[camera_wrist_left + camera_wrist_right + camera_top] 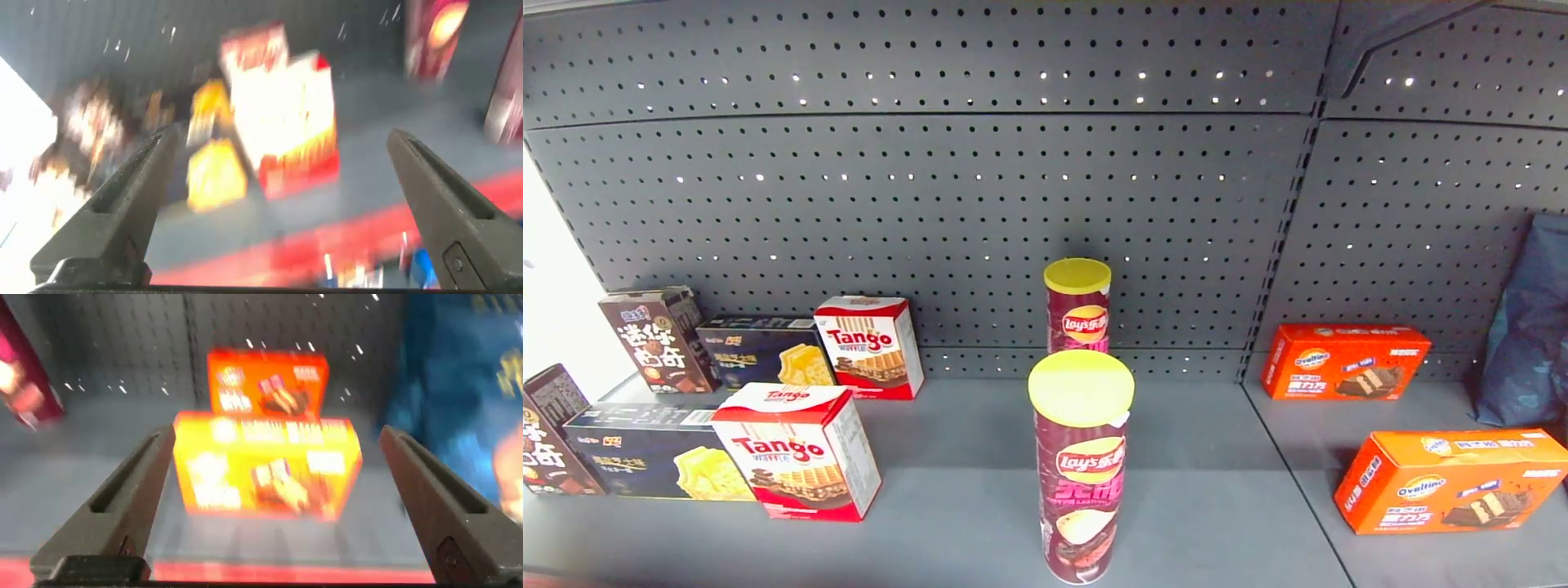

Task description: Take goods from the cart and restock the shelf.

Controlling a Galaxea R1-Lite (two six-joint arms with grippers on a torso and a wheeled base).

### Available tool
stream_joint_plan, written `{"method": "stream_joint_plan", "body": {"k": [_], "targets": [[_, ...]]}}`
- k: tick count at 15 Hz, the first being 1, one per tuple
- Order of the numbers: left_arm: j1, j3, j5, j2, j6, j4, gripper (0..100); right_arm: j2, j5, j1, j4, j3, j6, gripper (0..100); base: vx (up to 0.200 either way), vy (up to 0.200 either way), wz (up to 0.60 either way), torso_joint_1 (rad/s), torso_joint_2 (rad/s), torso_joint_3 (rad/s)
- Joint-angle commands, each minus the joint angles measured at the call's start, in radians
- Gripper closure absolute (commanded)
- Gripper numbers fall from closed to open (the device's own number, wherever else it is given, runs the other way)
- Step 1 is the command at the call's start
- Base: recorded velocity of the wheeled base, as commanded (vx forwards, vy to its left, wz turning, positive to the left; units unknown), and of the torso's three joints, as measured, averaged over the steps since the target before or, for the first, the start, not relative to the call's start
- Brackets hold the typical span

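Note:
On the grey shelf (980, 441) two maroon crisp cans with yellow lids stand upright, one in front (1081, 467) and one behind (1077, 306). At the left stand two red-and-white wafer boxes (800, 451) (870, 346), dark boxes with yellow pictures (658, 462) and brown boxes (658, 336). Two orange boxes (1450, 480) (1343, 360) lie on the right. My left gripper (282, 175) is open with nothing between its fingers, in front of a wafer box (286, 114). My right gripper (278, 465) is open and empty too, facing the two orange boxes (270, 461).
A perforated grey back panel (980, 204) closes the shelf behind. A dark blue bag (1527, 327) leans at the far right. A red strip runs along the shelf's front edge (343, 245). Bare shelf lies between the cans and the orange boxes.

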Motion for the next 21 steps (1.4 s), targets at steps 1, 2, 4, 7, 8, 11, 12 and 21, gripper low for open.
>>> {"method": "stream_joint_plan", "body": {"k": [1,2,4,7,8,11,12,21], "targets": [[0.008,0.075,0.052,-0.211,-0.015,0.09,0,-0.345,-0.016,-0.013,0.083,0.16,0.001,0,0.0,0.0,0.0,0.0,0.0,0.0],[0.008,0.14,0.052,-0.211,-0.004,0.062,0,-0.35,-0.012,-0.016,0.156,0.16,0.034,0,0.0,0.0,0.0,0.0,0.0,0.0],[0.008,0.235,0.048,-0.211,0.034,-0.073,0,-0.35,0.108,-0.016,0.214,0.16,0.036,0,0.0,0.0,0.0,0.0,0.0,0.0],[0.008,0.301,0.042,-0.211,0.048,-0.114,0,-0.362,0.119,-0.04,0.254,0.16,0.037,0,0.0,0.0,0.0,0.0,0.0,0.0],[0.006,0.301,-0.004,-0.211,0.045,-0.095,0,-0.405,0.117,-0.057,0.254,0.16,0.05,0,0.0,0.0,0.0,0.0,0.0,0.0],[0.006,0.301,-0.161,-0.209,0.044,-0.085,0,-0.405,0.12,-0.056,0.254,0.16,0.051,0,0.0,0.0,0.0,0.0,0.0,0.0],[0.003,0.291,-0.195,-0.209,0.04,-0.064,0,-0.405,0.12,-0.056,0.254,0.16,0.051,0,0.0,0.0,0.0,0.0,0.0,0.0],[0.004,0.282,-0.359,-0.209,-0.049,-0.041,0,-0.405,0.12,-0.056,0.254,0.16,0.051,0,0.0,0.0,0.0,0.0,0.0,0.0]]}}
